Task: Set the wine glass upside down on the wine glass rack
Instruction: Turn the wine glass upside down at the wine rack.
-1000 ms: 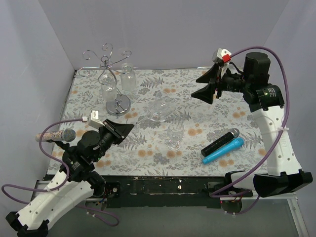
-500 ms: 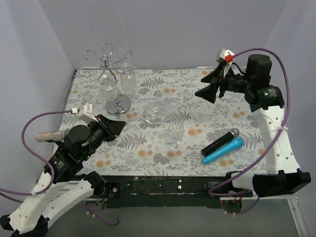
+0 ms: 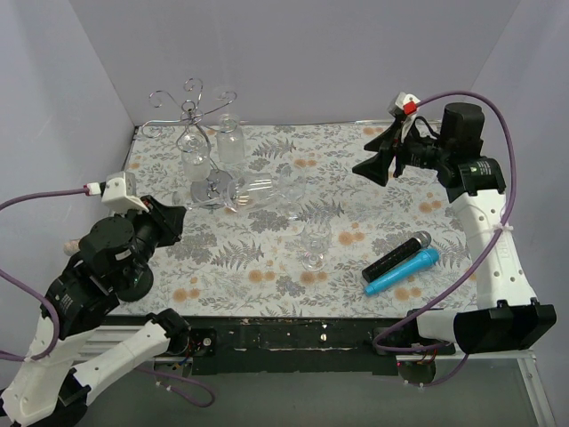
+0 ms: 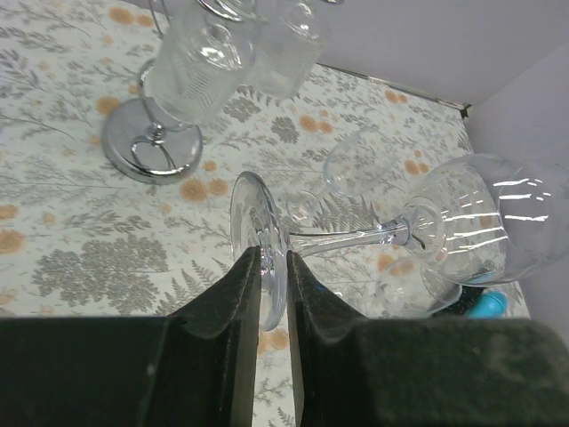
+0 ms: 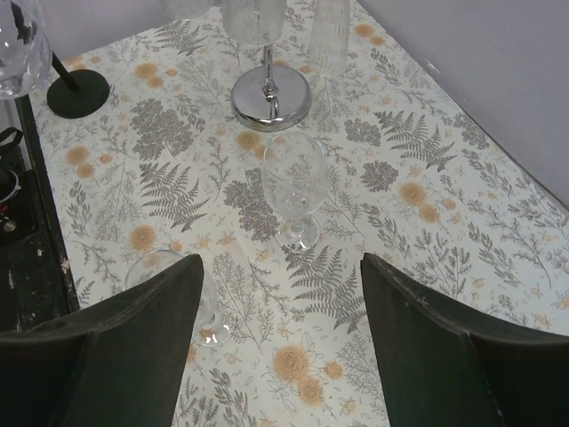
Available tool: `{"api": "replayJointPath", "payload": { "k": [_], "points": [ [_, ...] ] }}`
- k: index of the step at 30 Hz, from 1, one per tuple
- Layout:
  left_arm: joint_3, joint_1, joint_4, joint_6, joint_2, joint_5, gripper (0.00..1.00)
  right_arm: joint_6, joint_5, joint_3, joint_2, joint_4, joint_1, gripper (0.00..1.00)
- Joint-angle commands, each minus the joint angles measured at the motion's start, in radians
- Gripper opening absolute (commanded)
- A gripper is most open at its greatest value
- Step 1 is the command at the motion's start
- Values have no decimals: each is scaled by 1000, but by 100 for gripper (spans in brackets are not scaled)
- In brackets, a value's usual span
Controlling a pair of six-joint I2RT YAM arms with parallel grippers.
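Observation:
The wine glass (image 4: 480, 218) lies level in the air, its stem pointing right in the left wrist view. My left gripper (image 4: 274, 294) is shut on its round foot (image 4: 258, 240). In the top view the glass (image 3: 265, 189) hangs just right of the rack's base, with the left gripper (image 3: 184, 213) raised at the table's left. The silver wire rack (image 3: 189, 111) stands at the back left on a shiny round base (image 4: 151, 153); a ribbed glass (image 4: 191, 76) hangs from it. My right gripper (image 3: 378, 160) is open and empty, high over the back right.
A clear jar (image 3: 231, 142) stands right behind the rack. An upright glass (image 5: 293, 182) stands mid-table, and another glass (image 3: 313, 242) stands nearer the front. A black microphone (image 3: 397, 255) and a blue one (image 3: 402, 271) lie at the front right.
My left arm has risen and drawn back to the left. The glass in it has moved left toward the rack's base. The right arm has barely moved.

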Motion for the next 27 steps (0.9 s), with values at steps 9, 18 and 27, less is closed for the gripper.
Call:
{"api": "replayJointPath", "payload": {
  "k": [9, 18, 27],
  "points": [
    [166, 0, -107, 351, 123, -295, 0, -2, -16, -99, 0, 97, -15, 79],
    [213, -2, -129, 566, 166, -386, 0, -3, -37, -148, 7, 120, -18, 79],
    [197, -2, -196, 712, 199, -443, 0, -10, -59, -184, 18, 135, -19, 79]
  ]
}}
